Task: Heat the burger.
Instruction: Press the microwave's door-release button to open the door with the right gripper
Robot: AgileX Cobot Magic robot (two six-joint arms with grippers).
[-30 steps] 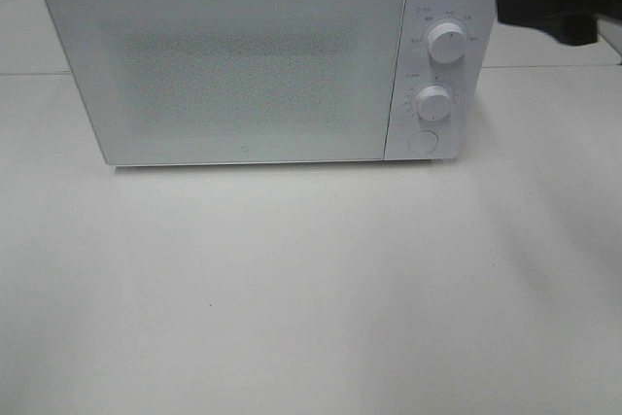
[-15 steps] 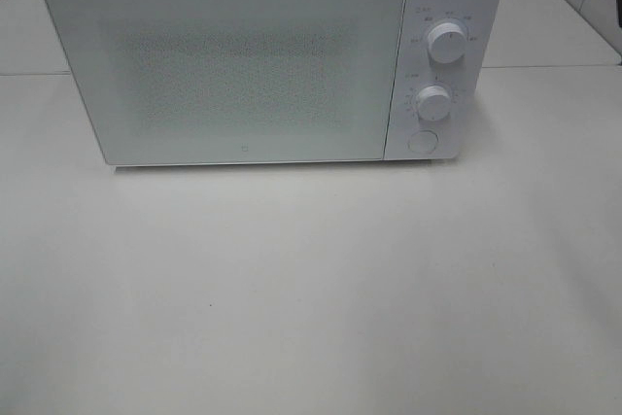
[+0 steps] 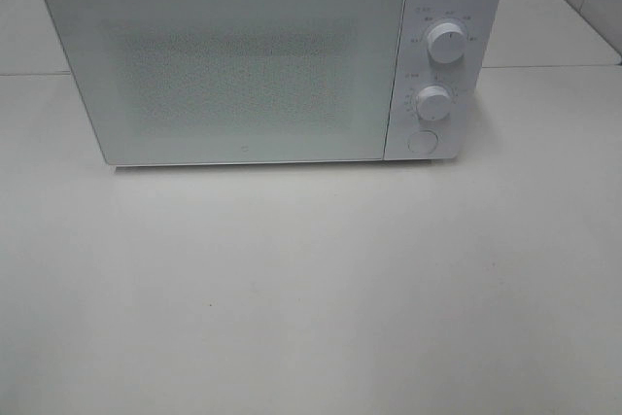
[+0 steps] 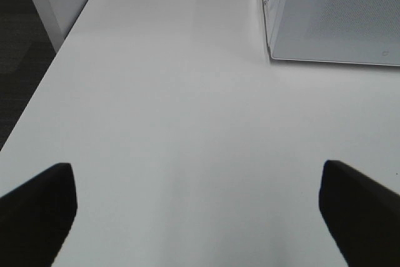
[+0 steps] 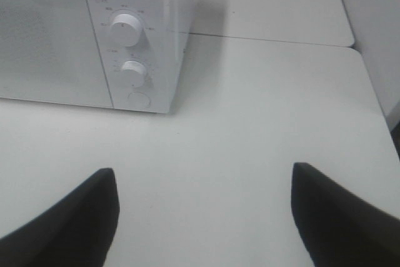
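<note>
A white microwave [image 3: 253, 60] stands at the back of the white table, its door shut, with two knobs [image 3: 444, 43] and a round button on its right panel. The burger is out of view in every frame. Neither arm shows in the exterior view. In the left wrist view my left gripper [image 4: 200, 217] hangs open over bare table, left of the microwave's door [image 4: 337, 17]. The right wrist view has my right gripper [image 5: 203, 217] open over the table, to the right of the microwave's knob panel [image 5: 128, 54]. Nothing lies between either pair of fingers.
The table [image 3: 311, 289] stretches bare and white in front of the microwave. Its left edge [image 4: 37, 92] drops to dark floor. A seam between table tops [image 5: 269, 40] runs behind the microwave, and the right edge [image 5: 375, 98] is near my right gripper.
A second ago the right arm's dark gripper showed at the exterior view's top right corner, beside the microwave. It has since withdrawn out of that view. The microwave has not moved.
</note>
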